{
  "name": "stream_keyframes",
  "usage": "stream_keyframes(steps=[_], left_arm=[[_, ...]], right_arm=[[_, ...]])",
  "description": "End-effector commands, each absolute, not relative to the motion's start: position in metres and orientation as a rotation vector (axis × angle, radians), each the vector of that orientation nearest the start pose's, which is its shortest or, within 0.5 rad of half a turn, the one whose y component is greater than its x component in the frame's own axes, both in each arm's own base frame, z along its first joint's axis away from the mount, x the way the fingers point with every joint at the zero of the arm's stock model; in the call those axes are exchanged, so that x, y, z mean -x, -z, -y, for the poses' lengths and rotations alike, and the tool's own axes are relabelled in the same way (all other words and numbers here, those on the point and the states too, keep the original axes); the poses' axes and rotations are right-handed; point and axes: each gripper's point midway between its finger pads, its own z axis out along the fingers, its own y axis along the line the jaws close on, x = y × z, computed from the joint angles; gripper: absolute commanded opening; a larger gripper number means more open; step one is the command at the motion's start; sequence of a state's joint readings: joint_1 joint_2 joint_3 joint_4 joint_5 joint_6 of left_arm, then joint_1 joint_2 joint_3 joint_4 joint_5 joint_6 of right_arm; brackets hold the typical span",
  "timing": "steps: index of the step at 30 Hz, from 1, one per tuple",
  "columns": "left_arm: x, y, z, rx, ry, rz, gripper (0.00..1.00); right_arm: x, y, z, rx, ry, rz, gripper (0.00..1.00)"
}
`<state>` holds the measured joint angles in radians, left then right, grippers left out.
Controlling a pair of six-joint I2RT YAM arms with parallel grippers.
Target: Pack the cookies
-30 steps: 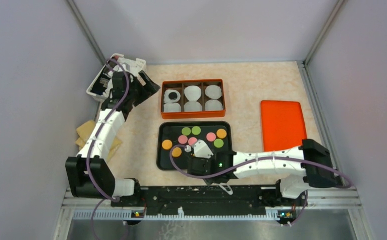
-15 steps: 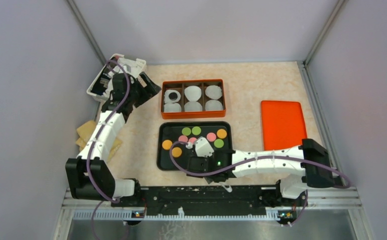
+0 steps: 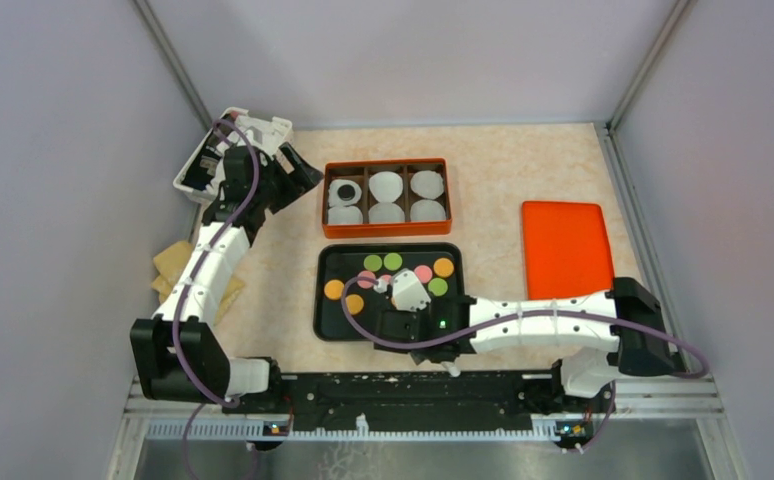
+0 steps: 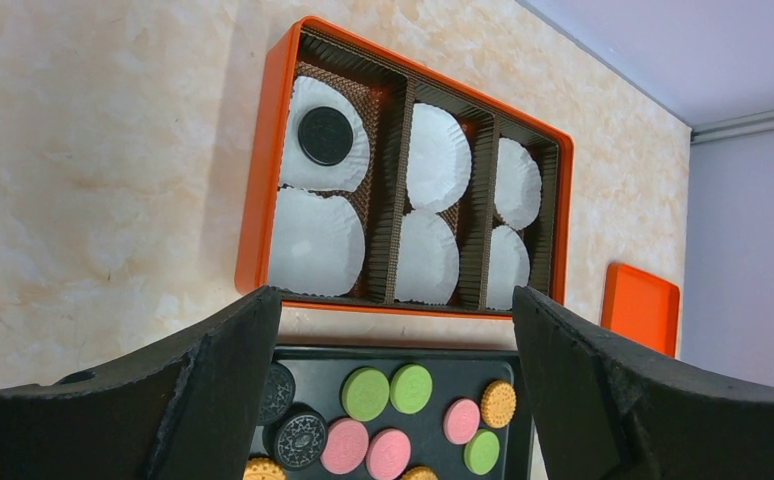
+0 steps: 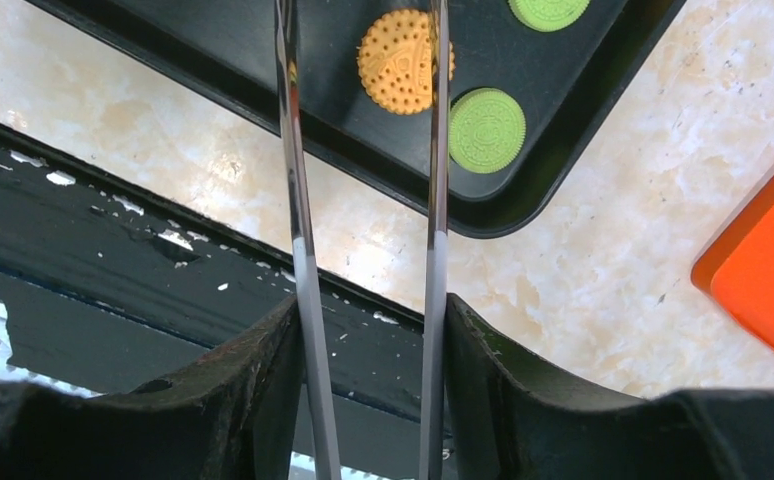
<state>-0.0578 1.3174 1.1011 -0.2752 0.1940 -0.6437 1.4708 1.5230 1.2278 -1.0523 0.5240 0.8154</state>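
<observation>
Now your right gripper [image 5: 368, 335], pinching the tongs [image 5: 300, 250], has crept forward over the tray [image 5: 538, 205]: an orange cookie [image 5: 398, 62] lies ahead between the parted blades, so a pick looks near. Left gripper [image 4: 393, 305] spread.

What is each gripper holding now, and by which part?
Right gripper clamps metal tongs across their two arms, partway along; the tips are out of frame. Left gripper is open, holding nothing.

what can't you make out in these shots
- Right wrist view: the tongs leave by the top edge, so whether their tips pinch anything is unknown.
- Top view: the right gripper covers part of the black tray, so the cookies cannot be fully counted.
- Left wrist view: the left gripper and the bottom edge cut off much of the tray.
</observation>
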Motion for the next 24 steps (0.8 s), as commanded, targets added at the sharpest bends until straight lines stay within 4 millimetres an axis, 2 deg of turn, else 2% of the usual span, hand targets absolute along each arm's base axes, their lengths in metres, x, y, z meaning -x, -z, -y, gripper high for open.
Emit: stream_keyframes(steps=[1,4,7,8,9,12,16,21,24], left_arm=[[-0.402,-0.249,0.083,0.454,0.649,-1.991,0.92],[-0.402,-0.247,0.084,0.454,0.651,-1.998,0.92],[-0.401,-0.247,0.085,0.45,0.655,-2.001,0.92],[-0.401,-0.247,0.085,0.448,0.654,-2.001,0.92],[-0.401,-0.249,0.084,0.447,0.653,-1.996,0.92],[-0.399,-0.254,0.082,0.442,0.64,-1.988,0.92],[-0.397,-0.261,0.08,0.437,0.624,-1.971,0.92],[-0.394,-0.273,0.075,0.443,0.601,-1.943,0.92],[-0.392,-0.281,0.068,0.449,0.553,-1.936,0.92]], right_arm=[[-0.089,-0.112,-0.288,0.747,-0.005,-2.456,0.48],[-0.089,-0.105,-0.291,0.751,0.002,-2.466,0.46],[-0.092,-0.108,-0.295,0.744,-0.015,-2.456,0.42],[-0.094,-0.11,-0.295,0.738,-0.021,-2.449,0.39],[-0.096,-0.113,-0.297,0.736,-0.03,-2.442,0.32],[-0.101,-0.131,-0.302,0.719,-0.056,-2.412,0.14],[-0.111,-0.157,-0.308,0.703,-0.072,-2.347,0.01],[-0.131,-0.192,-0.322,0.68,-0.079,-2.25,0.0],[-0.149,-0.206,-0.328,0.651,-0.085,-2.214,0.0]])
